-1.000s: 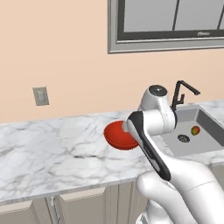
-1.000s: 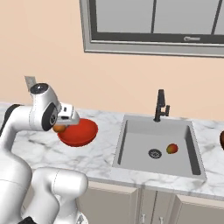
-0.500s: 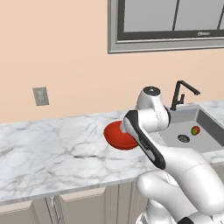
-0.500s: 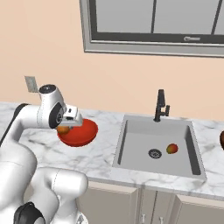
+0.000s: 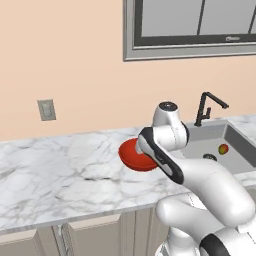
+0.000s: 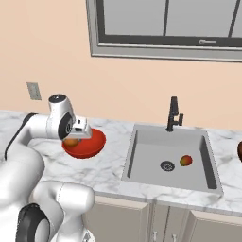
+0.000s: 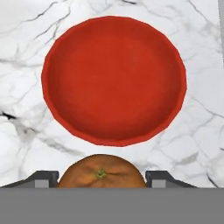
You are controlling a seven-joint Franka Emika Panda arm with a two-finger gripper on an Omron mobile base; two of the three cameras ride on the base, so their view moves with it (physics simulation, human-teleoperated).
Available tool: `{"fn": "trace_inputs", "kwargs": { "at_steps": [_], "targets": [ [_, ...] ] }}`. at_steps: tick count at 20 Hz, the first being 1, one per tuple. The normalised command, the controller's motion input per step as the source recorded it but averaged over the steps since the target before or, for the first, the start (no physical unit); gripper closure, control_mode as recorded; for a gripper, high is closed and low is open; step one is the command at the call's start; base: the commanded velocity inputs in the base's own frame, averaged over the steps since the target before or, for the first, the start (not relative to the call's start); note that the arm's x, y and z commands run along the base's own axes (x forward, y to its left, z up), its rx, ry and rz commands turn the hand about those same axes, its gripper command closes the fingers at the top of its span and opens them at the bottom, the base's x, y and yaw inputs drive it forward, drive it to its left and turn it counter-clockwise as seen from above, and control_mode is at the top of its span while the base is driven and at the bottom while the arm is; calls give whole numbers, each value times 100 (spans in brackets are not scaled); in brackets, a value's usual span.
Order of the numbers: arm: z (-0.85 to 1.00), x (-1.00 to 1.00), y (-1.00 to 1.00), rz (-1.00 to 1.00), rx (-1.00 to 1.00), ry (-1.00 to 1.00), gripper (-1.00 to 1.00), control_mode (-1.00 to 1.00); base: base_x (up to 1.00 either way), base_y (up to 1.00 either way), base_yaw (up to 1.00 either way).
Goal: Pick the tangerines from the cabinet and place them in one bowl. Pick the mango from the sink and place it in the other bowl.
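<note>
My gripper (image 7: pixel 101 179) is shut on an orange tangerine (image 7: pixel 101 171), which sits between the two dark fingertips (image 7: pixel 43 178). Below it the wide red bowl (image 7: pixel 113 78) lies on the marble counter with nothing in it. From the right base view the held tangerine (image 6: pixel 71 142) hangs over the near left rim of the red bowl (image 6: pixel 90 145). The arm hides part of the red bowl (image 5: pixel 131 156) in the left base view. The mango (image 6: pixel 185 160) lies on the floor of the grey sink (image 6: pixel 142 160), near the drain. A sliver of the dark brown bowl (image 6: pixel 239 151) shows at the right edge.
A black faucet (image 6: pixel 173 115) stands behind the sink. A wall socket (image 5: pixel 46 110) is on the peach wall to the left, and a window (image 6: pixel 165 28) hangs above the sink. Marble counter (image 5: pixel 55 170) stretches left of the bowl. Cupboard doors run below.
The arm has carried the tangerine a little to the right, closer over the red bowl. The mango and the bowl have not moved.
</note>
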Motion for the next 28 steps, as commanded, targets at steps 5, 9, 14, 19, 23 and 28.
{"fn": "trace_inputs", "kwargs": {
  "at_steps": [5, 9, 14, 19, 23, 28],
  "targets": [
    [-27, 6, 10, 0, 0, 0, 100, -100, 0, 0, 0],
    [-6, 0, 18, -2, 0, 2, 100, -100, 0, 0, 0],
    [0, 4, 16, -1, 2, 0, 100, -100, 0, 0, 0],
    [-2, 25, 0, 0, 3, 0, 100, -100, 0, 0, 0],
    [-13, 32, 0, 0, 3, 0, 100, -100, 0, 0, 0],
    [-20, 11, 8, 0, 0, 0, 100, -100, 0, 0, 0]
  ]
}}
